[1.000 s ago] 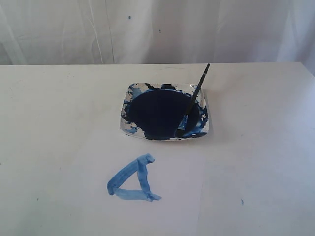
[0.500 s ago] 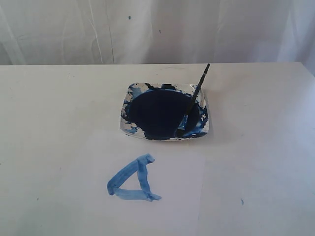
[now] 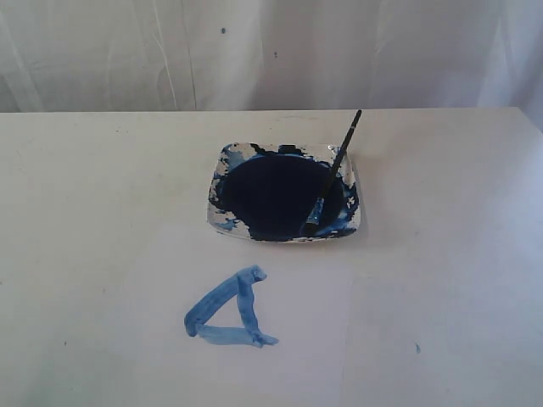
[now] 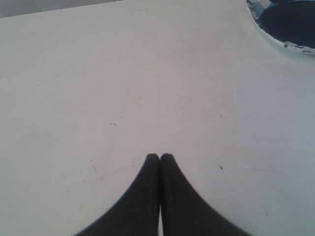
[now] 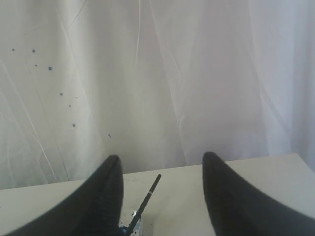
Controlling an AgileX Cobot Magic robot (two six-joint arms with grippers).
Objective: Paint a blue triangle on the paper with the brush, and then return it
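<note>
Brush (image 3: pixel 333 172): in dish (image 3: pixel 214 214) | right fingers (image 5: pixel 226 201): spread, not touching it

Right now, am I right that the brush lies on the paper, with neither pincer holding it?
Not quite: the brush rests in the paint dish, not on the paper, as the exterior view shows. The left pincer and right pincer indeed hold nothing.

We see only a corner of the paint dish (image 4: pixel 288 22) in the left wrist view, cut by the frame edge. The right wrist view cuts off the brush (image 5: pixel 147 196) at its tip end. In the exterior view the paper (image 3: pixel 305 339) runs past the bottom edge.
</note>
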